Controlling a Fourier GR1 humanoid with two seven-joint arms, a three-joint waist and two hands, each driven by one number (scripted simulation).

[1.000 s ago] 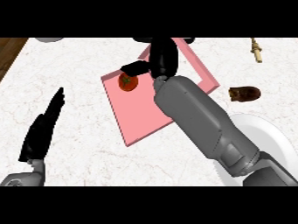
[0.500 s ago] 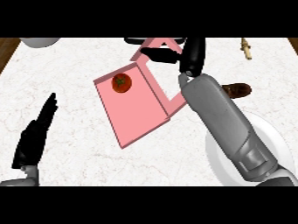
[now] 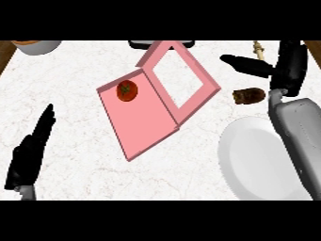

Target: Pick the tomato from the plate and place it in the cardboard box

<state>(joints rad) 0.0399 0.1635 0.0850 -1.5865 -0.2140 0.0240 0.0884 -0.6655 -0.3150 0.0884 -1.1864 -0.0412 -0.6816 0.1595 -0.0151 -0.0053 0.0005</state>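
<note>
White marble surface point(image 3: 72, 117): tomato point(image 3: 126, 90) sat in the pink box point(image 3: 145, 117), right robot hand point(image 3: 288, 66) spread, pulled back to upper right; left robot hand point(image 3: 31, 153) flat.

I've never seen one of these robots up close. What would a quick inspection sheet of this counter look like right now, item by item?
Surface: white marbled counter, wood showing at the far corners.
Job's things: tomato lies inside the pink cardboard box, lid open; white plate sits near the right forearm, nothing on its visible part.
Clutter: brown object beside the plate; bowl at the far left corner; pale stick-like item at the far right; dark object at the far edge, partly hidden by the box.
Hands: left hand open, resting at lower left; right hand open, holding nothing.
Cables: nothing seen.
Surroundings: nothing seen beyond the counter.
</note>
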